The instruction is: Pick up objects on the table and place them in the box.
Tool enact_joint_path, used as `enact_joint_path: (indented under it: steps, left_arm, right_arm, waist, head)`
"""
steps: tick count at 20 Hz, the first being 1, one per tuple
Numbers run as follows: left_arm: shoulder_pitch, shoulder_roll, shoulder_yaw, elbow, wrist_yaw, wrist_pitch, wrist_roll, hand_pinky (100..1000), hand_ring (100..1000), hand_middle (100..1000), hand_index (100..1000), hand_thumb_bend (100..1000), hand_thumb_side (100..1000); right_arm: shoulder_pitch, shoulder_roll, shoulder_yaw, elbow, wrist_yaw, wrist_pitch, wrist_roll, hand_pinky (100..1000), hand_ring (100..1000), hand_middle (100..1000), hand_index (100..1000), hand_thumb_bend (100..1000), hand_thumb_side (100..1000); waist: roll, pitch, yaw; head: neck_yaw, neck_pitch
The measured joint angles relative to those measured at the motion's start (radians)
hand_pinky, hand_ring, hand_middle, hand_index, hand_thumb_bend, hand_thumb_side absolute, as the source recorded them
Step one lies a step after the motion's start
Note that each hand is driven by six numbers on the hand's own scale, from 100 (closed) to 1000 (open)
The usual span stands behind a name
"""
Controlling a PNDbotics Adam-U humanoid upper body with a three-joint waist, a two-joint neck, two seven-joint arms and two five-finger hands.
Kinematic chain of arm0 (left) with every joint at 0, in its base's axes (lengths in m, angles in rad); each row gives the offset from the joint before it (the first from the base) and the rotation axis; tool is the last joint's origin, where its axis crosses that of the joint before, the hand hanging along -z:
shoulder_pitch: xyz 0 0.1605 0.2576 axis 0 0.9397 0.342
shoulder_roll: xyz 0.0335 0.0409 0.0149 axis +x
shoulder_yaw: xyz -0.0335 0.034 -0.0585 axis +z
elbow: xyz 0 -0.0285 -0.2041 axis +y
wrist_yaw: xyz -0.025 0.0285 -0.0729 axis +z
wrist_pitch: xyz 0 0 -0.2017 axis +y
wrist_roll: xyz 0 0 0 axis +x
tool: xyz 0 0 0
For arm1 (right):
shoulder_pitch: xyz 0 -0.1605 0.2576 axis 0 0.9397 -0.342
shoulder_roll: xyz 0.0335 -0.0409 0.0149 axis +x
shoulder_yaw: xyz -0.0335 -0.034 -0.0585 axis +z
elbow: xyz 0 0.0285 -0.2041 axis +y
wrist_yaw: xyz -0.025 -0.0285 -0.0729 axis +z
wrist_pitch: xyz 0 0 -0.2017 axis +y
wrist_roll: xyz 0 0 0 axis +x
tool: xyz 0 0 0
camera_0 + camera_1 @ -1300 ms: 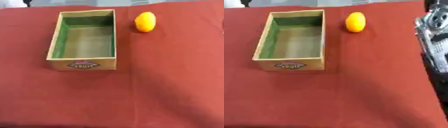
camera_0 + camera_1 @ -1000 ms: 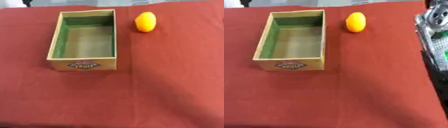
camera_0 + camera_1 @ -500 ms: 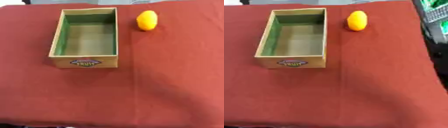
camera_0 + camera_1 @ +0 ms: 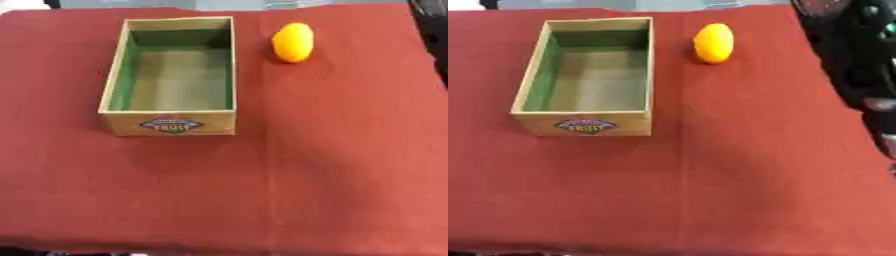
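Only part of a dark robot arm shows at the right edge, so the hands' state cannot be told; the oval orange fruit point(image 4: 293, 42) lies on the red tablecloth point(image 4: 332, 150) just right of the empty green-lined rectangular cardboard box point(image 4: 172, 122), evidently awaiting pickup.

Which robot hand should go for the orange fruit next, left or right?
Right, probably. The orange fruit lies on the red cloth right of the box, nearer the right edge; a left reach would cross the empty box. Neither robot hand is clearly in view.
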Motion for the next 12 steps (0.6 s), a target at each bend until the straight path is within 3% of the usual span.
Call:
enact_joint_path:
  steps: [7,12]
  left_arm:
    - [0.0,0.0,-0.005,0.0,0.002,0.001,-0.005,544,561,615,726,113,867]
    - [0.0,0.0,-0.006,0.0,0.004,0.001,-0.008,544,561,615,725,113,867]
  right_arm:
    - [-0.083,0.12,-0.029,0.282,0.15,-0.11,0.139,876,948,879,1000,659,660]
    - [-0.106,0.172,-0.057,0.42,0.206,-0.15,0.189,884,958,888,1000,628,632]
  waist:
    - [0.001,0.0,0.004]
    - [0.0,0.0,0.007]
  head:
    - [-0.012,-0.006]
    - [-0.017,-0.006]
